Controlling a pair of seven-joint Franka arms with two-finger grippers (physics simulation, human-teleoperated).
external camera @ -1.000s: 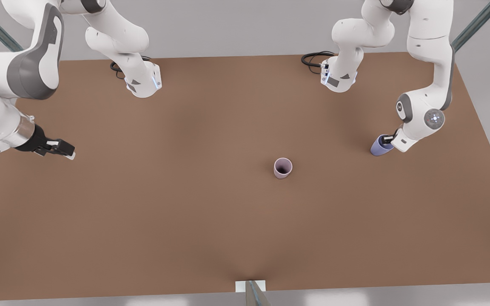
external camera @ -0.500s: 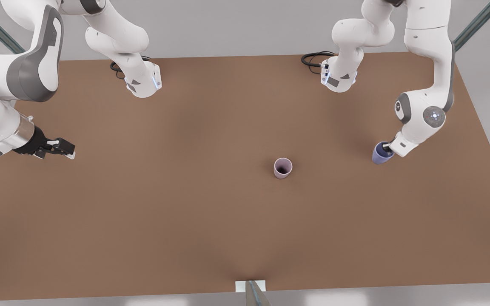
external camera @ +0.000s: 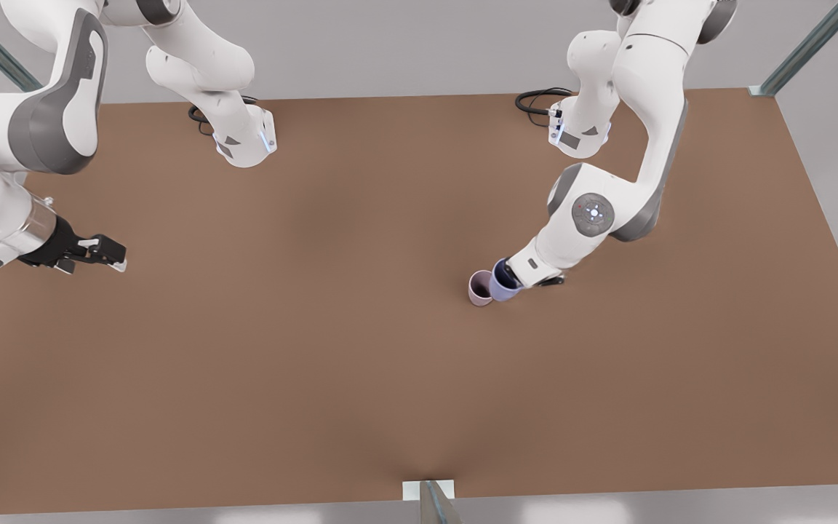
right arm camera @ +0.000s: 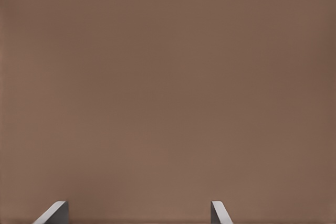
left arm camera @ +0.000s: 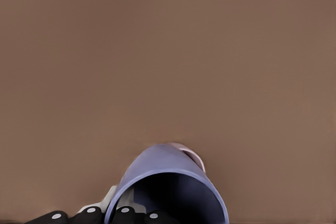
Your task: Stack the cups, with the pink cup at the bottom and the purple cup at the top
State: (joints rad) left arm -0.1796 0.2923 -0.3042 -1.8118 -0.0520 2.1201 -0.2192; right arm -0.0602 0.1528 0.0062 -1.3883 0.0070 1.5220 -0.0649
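Note:
The pink cup (external camera: 478,290) stands upright near the middle of the brown table (external camera: 302,342). The purple cup (external camera: 504,282) hangs tilted just beside and above it, on the front view's right, overlapping its rim. My left gripper (external camera: 518,274) is shut on the purple cup's wall. The left wrist view looks into the purple cup (left arm camera: 167,183), with the left gripper (left arm camera: 124,207) pinching its rim and a sliver of the pink cup (left arm camera: 193,156) behind it. My right gripper (external camera: 109,257) waits open at the front view's far left; its two fingertips (right arm camera: 53,213) stand wide apart over bare table.
Both arm bases (external camera: 244,142) (external camera: 579,135) sit at the table's back edge with black cables (external camera: 535,98) beside them. A small white bracket (external camera: 428,491) marks the middle of the front edge.
My left gripper has carried the purple cup from the front view's right side across to the pink cup. The right gripper has hardly moved.

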